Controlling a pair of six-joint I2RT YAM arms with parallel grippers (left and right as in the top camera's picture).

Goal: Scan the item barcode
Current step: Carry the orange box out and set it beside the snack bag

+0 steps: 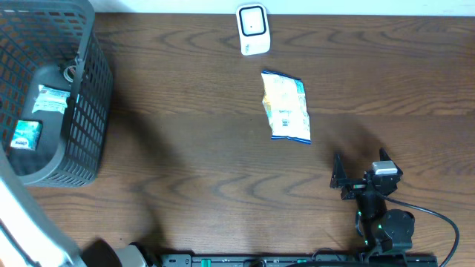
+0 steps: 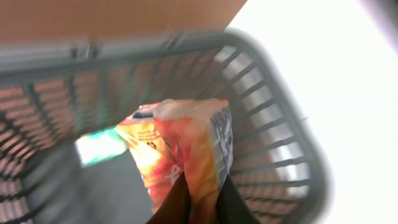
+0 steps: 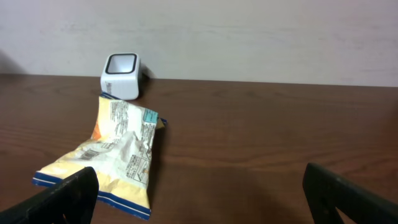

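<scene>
Gripping an orange packet by its lower edge, the left pincer was clenched on it above the basket, with its mesh wall and other small packs on the basket floor below. By my judgement the scan was not yet done for this packet: it sat at the far left of the table, well apart from the scanner at the back edge. A carry across and a turn of the barcode toward the scanner were left. A second bag lay flat just in front of the scanner; whether it had been scanned could not be told. The right pincer stood released and empty near the front edge, facing that bag. Open room was wide between basket and scanner; the tight spots were the basket rim and the bag lying near the path
</scene>
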